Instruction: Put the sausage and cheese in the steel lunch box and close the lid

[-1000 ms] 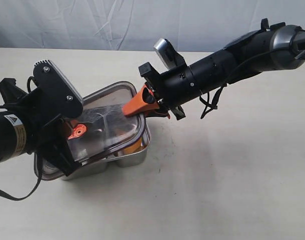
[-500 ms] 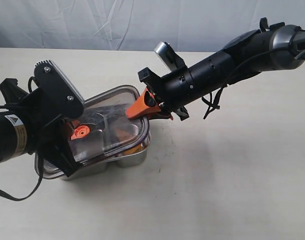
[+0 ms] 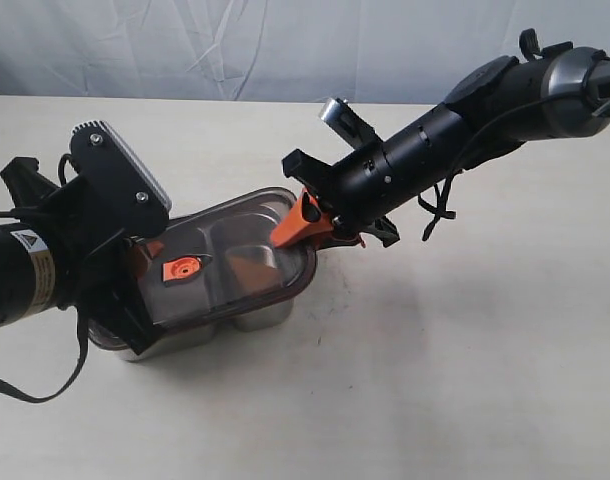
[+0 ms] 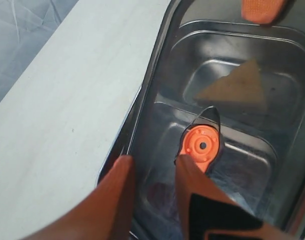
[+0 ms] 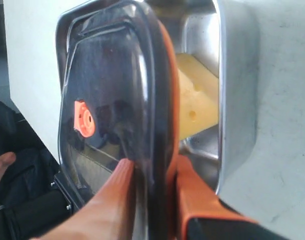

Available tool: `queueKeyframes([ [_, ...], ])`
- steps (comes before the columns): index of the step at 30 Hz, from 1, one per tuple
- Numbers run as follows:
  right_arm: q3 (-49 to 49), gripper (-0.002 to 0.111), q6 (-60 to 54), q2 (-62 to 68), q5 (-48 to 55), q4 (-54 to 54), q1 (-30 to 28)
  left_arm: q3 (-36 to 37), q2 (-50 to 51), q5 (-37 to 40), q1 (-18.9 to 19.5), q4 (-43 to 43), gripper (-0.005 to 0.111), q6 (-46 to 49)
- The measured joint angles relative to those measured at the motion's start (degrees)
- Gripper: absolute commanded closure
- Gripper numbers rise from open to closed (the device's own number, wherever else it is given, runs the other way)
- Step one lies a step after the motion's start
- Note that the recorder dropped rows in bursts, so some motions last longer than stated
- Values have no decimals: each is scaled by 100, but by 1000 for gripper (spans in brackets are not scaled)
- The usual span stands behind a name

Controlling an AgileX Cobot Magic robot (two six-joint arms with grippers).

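Note:
The dark tinted lid (image 3: 225, 255) lies tilted low over the steel lunch box (image 3: 260, 318), its orange valve (image 3: 180, 268) facing up. My right gripper (image 3: 303, 222) is shut on the lid's right edge (image 5: 160, 100), one finger on each face. The yellow cheese (image 5: 197, 100) sits in the box's open corner and shows through the lid (image 4: 237, 87). A dim red shape under the lid looks like the sausage (image 4: 160, 192). My left gripper (image 4: 155, 161) grips the lid's left end, beside the valve (image 4: 202, 145). The exterior view hides its fingers behind the camera mount.
The box stands on a pale tabletop (image 3: 435, 360), with a white cloth backdrop (image 3: 235, 40) behind. The left arm (image 3: 25, 270) crowds the box's left side. The right arm (image 3: 455, 130) reaches in from the upper right.
The lid has swung down a little but is still tilted over the box. My right gripper has moved down and slightly right with it. The left arm has barely moved.

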Motion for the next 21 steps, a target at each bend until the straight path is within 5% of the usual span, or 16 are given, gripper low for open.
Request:
queueKeyframes([
  [21,0,109,13,-21,-1000,-251,289,0,0,-101,0,0,78,-2],
])
